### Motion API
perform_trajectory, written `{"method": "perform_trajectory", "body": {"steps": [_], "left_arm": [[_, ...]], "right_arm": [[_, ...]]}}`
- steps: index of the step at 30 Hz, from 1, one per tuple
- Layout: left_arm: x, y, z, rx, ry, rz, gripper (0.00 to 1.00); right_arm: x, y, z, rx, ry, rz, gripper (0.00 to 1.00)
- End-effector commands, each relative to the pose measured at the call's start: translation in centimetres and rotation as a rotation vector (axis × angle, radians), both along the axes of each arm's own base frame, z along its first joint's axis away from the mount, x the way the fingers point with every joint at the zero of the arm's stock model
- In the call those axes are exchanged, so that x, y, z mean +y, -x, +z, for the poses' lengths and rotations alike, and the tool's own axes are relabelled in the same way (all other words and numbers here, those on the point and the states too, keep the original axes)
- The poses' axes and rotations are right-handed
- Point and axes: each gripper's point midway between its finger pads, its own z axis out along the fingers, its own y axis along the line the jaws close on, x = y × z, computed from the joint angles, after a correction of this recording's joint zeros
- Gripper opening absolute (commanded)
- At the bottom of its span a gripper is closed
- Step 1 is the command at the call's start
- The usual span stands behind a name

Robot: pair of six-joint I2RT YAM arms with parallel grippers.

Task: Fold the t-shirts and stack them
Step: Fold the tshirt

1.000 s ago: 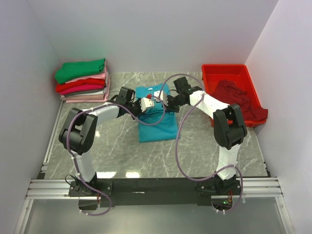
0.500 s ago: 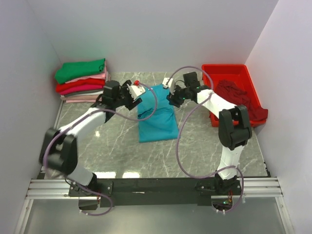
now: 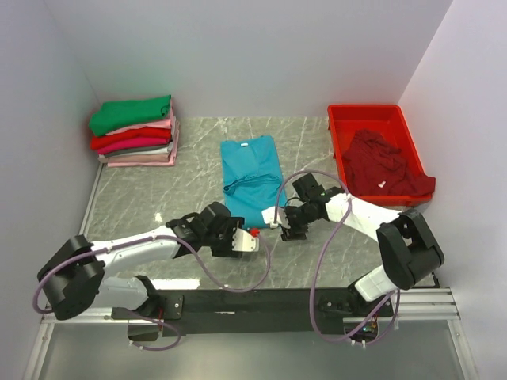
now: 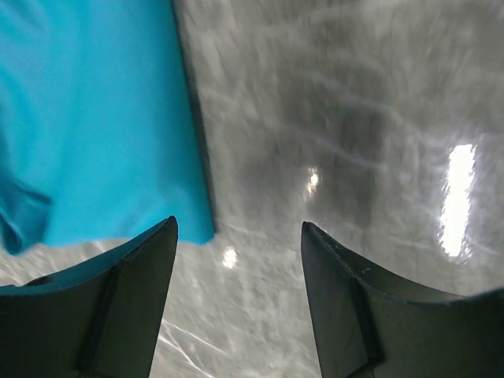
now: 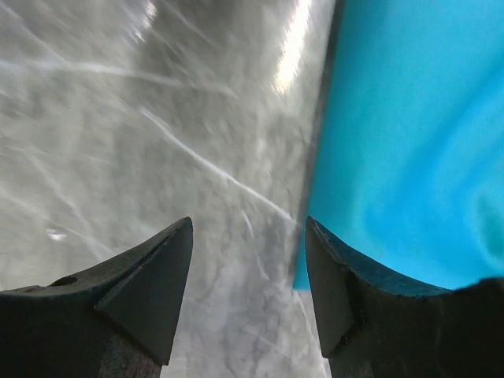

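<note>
While both arms sit low at the near hem, top view: teal shirt (image 3: pixel 252 178) lies flat mid-bench (image 3: pixel 182 198), left pincer (image 3: pixel 231 236) and right pincer (image 3: pixel 287 229) just off its near corners. Folded stack (image 3: pixel 135 131) sits far left, and a maroon shirt (image 3: pixel 388 162) lies crumpled in the red tray (image 3: pixel 368 109).

Left wrist: jaws apart, empty, shirt corner beside the left finger.

Right wrist: same, released, corner by the right finger.

Cloth looks light and limp and will likely sag. Pinch the hem corners, all layers. No readable writing.
</note>
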Motion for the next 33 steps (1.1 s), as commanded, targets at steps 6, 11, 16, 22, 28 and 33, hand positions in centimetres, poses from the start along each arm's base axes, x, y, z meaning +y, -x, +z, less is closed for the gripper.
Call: {"method": "perform_trajectory", "body": {"steps": [6, 11, 16, 22, 28, 33], "left_arm": [[-1.6, -3.7, 0.3, -0.112, 0.031, 0.046, 0.7], [-1.1, -5.0, -0.8, -0.13, 0.037, 0.092, 0.7], [-0.1, -6.5, -2.3, -0.111, 0.03, 0.13, 0.69], [0.4, -6.5, -4.5, -0.06, -0.022, 0.115, 0.65], [0.9, -6.8, -5.7, -0.042, -0.044, 0.136, 0.51], [1.2, -6.9, -6.3, -0.03, -0.063, 0.144, 0.19]], "right_arm": [[-0.1, -4.1, 0.9, -0.213, -0.025, -0.062, 0.66], [-0.4, -5.1, 0.0, -0.227, 0.011, -0.079, 0.66], [-0.2, -5.9, -1.2, -0.199, 0.046, -0.084, 0.66], [-0.4, -6.3, -2.3, -0.172, 0.084, -0.102, 0.66], [-0.2, -7.3, -2.3, -0.154, 0.096, -0.15, 0.61], [-0.1, -7.3, -2.6, -0.084, 0.131, -0.172, 0.27]]}}
